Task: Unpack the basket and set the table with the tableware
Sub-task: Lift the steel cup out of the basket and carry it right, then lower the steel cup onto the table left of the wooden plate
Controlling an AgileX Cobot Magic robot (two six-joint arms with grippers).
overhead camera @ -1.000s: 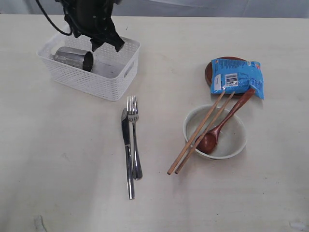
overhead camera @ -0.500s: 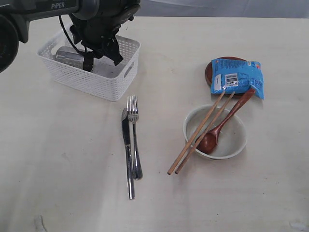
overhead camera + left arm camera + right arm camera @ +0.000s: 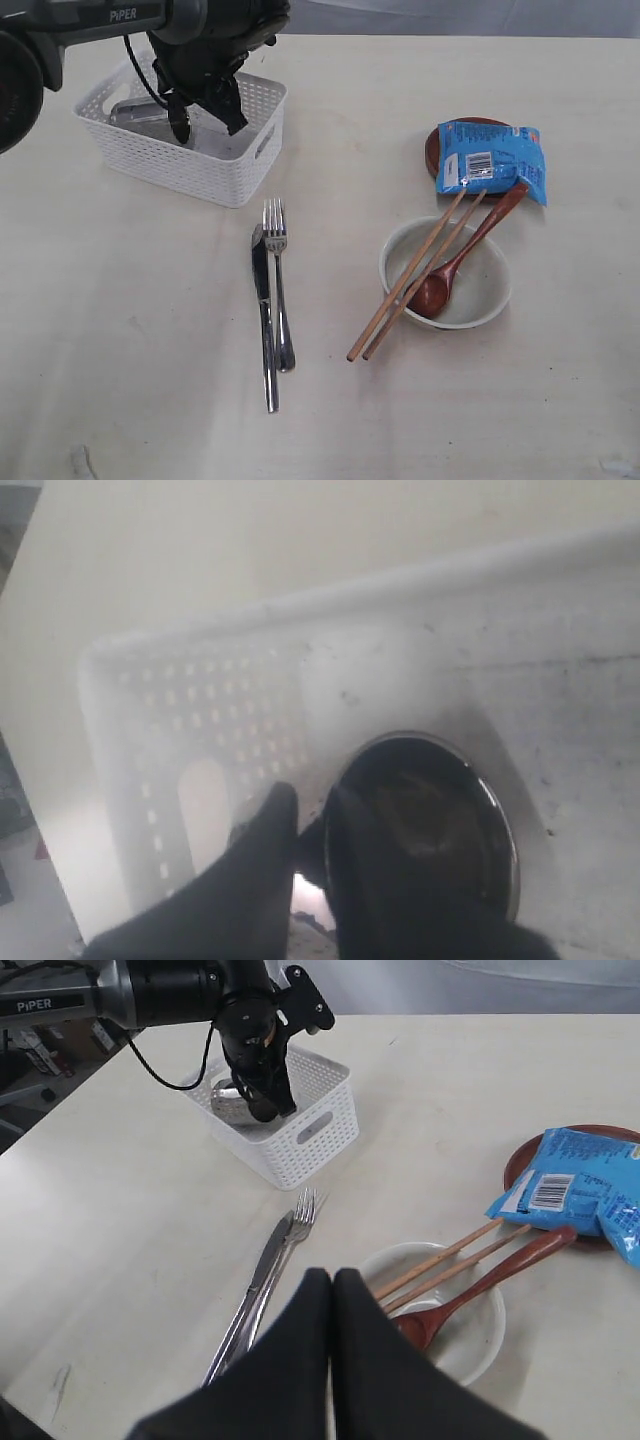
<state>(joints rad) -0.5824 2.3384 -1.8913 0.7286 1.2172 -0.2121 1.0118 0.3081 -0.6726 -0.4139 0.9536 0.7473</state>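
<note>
The white basket (image 3: 215, 175) stands at the back left of the table (image 3: 120, 330) with the steel cup (image 3: 135, 113) lying on its side inside. My left gripper (image 3: 205, 115) reaches down into the basket. In the left wrist view its jaws (image 3: 312, 815) pinch the rim of the cup (image 3: 440, 810), one finger inside the mouth and one outside. The fork (image 3: 277, 290) and knife (image 3: 263, 320) lie side by side mid-table. Chopsticks (image 3: 410, 275) and the wooden spoon (image 3: 455, 265) rest across the cream bowl (image 3: 490, 300). My right gripper (image 3: 332, 1278) hovers shut and empty, high and well in front of the bowl.
A blue snack packet (image 3: 490, 160) lies on the small brown plate (image 3: 432, 150) behind the bowl. The left arm's dark body hangs over the basket's back edge. Bare tabletop stretches along the front and left.
My left gripper has sunk deeper into the basket and its jaws have come together on the cup's rim. The basket has shifted slightly left. The right gripper is unchanged.
</note>
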